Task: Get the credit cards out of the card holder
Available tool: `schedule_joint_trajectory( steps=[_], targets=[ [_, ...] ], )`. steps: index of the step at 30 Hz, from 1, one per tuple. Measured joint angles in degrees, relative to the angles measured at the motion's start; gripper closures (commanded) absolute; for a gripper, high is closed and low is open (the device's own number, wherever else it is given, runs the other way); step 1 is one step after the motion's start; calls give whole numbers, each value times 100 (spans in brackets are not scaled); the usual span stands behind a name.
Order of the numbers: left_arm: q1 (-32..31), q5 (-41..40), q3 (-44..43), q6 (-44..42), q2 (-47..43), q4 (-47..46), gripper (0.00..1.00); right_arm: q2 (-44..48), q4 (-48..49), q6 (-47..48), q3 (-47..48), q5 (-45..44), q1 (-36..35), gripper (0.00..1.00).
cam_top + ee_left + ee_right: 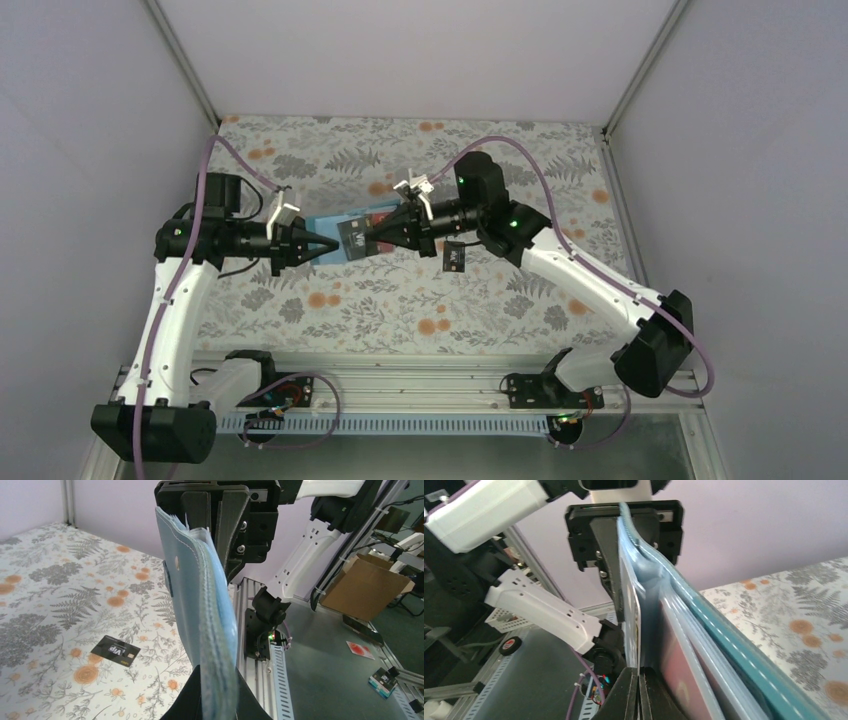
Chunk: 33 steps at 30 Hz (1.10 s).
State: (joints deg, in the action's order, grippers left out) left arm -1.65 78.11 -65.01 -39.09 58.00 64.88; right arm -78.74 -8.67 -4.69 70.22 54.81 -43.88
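Nearest to you, one flat black rectangular card with pale lettering (116,650) lies on the fern-and-flower printed cloth (330,300) of the counter. It sits just beside the right arm's wrist on its near side, apart from everything else. Judging from that, one card is already out.

Above the cloth, between the two arms, the small teal-blue folding card holder with lighter blue pockets (200,605) hangs in the air, off the counter and stretched edge-on between both hands. Your left hand (322,246) is pinched narrow on one end of the holder, both fingers pressed on its stitched edge. Your right hand (373,240) comes in from the opposite end, with its fingers closed tight on a thin flat edge at the pockets. From above this looks like a second dark card with a pale mark (352,237) lying half across the holder's face. The wrist view cannot settle whether the fingers have the card alone or a pocket layer with it. Deeper in the pockets a bright red card (676,680) shows through the clear blue layer, seated inside.

So the step in hand is drawing out that second card. For the next move, hold the left hand's pinch firm as the anchor. Pull the right hand straight away along the pocket's line, level, so the card slides rather than bending or dragging the holder along. Then lower it to the cloth beside the black card, open the hand, and go in for the red one.
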Motion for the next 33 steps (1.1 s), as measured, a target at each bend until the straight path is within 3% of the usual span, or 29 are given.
schedule_joint_trajectory(
  steps=[4,16,20,27,33],
  targets=[
    [59,-186,0,262,0,-225,98,118,-256,-120,-37,-291,267,96],
    [74,-1425,240,1488,-22,-1290,98,1060,-1158,-715,-474,-892,2549,96],
    [79,-1878,280,1735,-22,-1482,98,492,-1349,-975,-876,-999,3058,96],
    [79,-2194,332,1878,-33,-1624,98,-894,-1346,-1274,-2094,-822,3067,96],
    [79,-2258,345,1884,-33,-1637,98,-1495,-1239,-1290,-2190,-831,3069,96]
  ],
)
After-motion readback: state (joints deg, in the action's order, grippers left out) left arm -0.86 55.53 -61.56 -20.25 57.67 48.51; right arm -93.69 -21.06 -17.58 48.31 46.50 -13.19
